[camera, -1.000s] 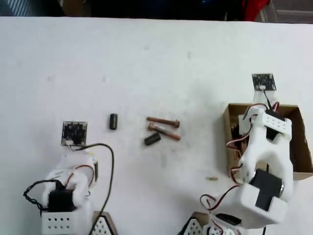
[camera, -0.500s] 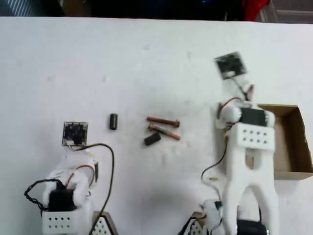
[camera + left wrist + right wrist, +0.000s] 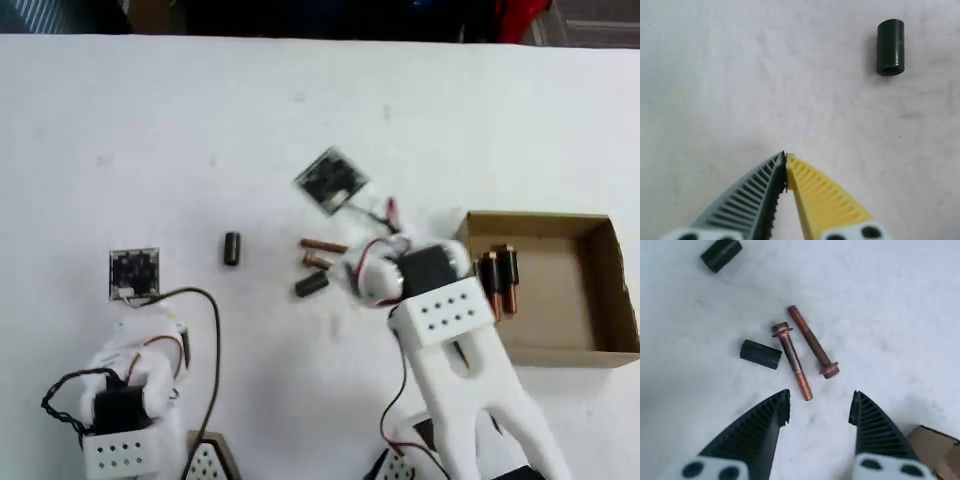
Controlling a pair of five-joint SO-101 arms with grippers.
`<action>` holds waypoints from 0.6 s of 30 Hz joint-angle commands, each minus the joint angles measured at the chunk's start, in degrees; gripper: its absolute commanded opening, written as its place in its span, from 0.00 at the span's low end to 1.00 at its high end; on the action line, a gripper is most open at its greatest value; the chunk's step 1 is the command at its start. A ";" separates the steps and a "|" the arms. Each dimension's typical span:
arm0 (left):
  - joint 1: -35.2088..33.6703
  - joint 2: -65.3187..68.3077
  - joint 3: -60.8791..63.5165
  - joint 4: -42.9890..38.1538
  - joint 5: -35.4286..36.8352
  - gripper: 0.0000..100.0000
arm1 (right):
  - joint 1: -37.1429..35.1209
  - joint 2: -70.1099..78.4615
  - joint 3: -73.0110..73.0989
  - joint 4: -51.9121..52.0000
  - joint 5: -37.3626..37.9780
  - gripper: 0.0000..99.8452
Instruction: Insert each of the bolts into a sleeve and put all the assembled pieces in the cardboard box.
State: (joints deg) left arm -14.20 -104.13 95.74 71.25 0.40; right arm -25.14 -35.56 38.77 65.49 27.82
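Observation:
Two copper bolts [image 3: 792,360] [image 3: 812,342] lie side by side on the white table, just ahead of my right gripper [image 3: 820,407], which hangs open above them with nothing held. A black sleeve [image 3: 760,354] rests beside the nearer bolt, and a second sleeve [image 3: 721,254] lies farther off. In the high view the right arm [image 3: 440,310] covers part of the bolts [image 3: 322,245]. My left gripper [image 3: 785,159] is shut and empty, low over bare table, with the far sleeve [image 3: 890,47] some way off. The cardboard box [image 3: 560,228] holds assembled pieces [image 3: 498,280] at its left side.
The left arm [image 3: 125,400] sits at the table's front left, with a black cable looping beside it. A small speck [image 3: 300,97] marks the far table. The box's corner [image 3: 935,450] lies close to the right gripper.
The right arm has swung left from over the box to above the bolts, uncovering the assembled pieces in the box. The left arm shifted slightly left.

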 commanded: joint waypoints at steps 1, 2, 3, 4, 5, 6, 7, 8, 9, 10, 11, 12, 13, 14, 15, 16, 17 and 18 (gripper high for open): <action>-0.48 -0.48 -0.62 -1.93 -0.53 0.02 | -3.91 -2.33 5.27 -5.85 6.77 0.18; -0.57 -0.48 -0.62 -1.93 -0.53 0.02 | -4.53 -2.33 6.95 -7.16 7.56 0.18; -0.57 -0.48 -0.62 -1.93 -0.53 0.02 | -5.05 -2.33 8.18 -8.57 7.74 0.18; -0.57 -0.48 -0.62 -1.93 -0.53 0.02 | -5.23 -2.33 9.49 -9.98 7.74 0.18; -0.57 -0.48 -0.62 -1.93 -0.53 0.02 | -5.05 -2.33 10.90 -11.12 7.74 0.18; -0.57 -0.48 -0.62 -1.93 -0.53 0.02 | -4.88 -2.33 12.04 -12.88 7.74 0.18; -0.92 -0.48 -0.62 -1.93 -0.53 0.02 | -4.79 -2.33 12.92 -14.90 7.74 0.18; -1.63 -0.48 -0.62 -1.93 -0.53 0.02 | -4.79 -2.33 13.80 -16.92 7.74 0.18; -2.59 -0.48 -0.70 -2.02 -0.53 0.02 | -4.79 -2.33 14.51 -18.77 7.74 0.18; -3.74 -0.48 -0.62 -2.55 -0.53 0.02 | -4.79 -2.33 15.30 -20.53 7.74 0.18; -4.79 -0.48 -0.35 -3.25 -0.53 0.02 | -4.97 -2.33 16.00 -22.29 7.74 0.18; -5.85 -0.48 -0.35 -3.69 -0.53 0.02 | -5.14 -2.33 16.62 -24.04 8.00 0.18; -6.73 -0.48 -0.35 -3.96 -0.53 0.02 | -5.23 -2.24 16.88 -25.36 8.18 0.18; -7.43 -0.48 -0.35 -3.96 -0.53 0.02 | -5.23 -1.98 16.97 -26.33 8.26 0.18; -7.87 -0.48 -0.35 -3.96 -0.53 0.02 | -5.23 -1.80 16.79 -27.03 8.53 0.18; -8.31 -0.48 -0.35 -3.87 -0.53 0.02 | -5.32 -1.80 16.79 -27.38 10.20 0.18; -8.66 -0.48 -0.35 -3.87 -0.53 0.02 | -5.41 -1.71 16.79 -27.65 13.36 0.18; -9.01 -0.48 -0.35 -3.87 -0.53 0.02 | -5.67 -1.71 16.88 -27.65 17.05 0.18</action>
State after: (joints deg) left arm -21.41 -104.13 95.74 68.97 0.31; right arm -29.98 -35.56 56.09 40.00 36.44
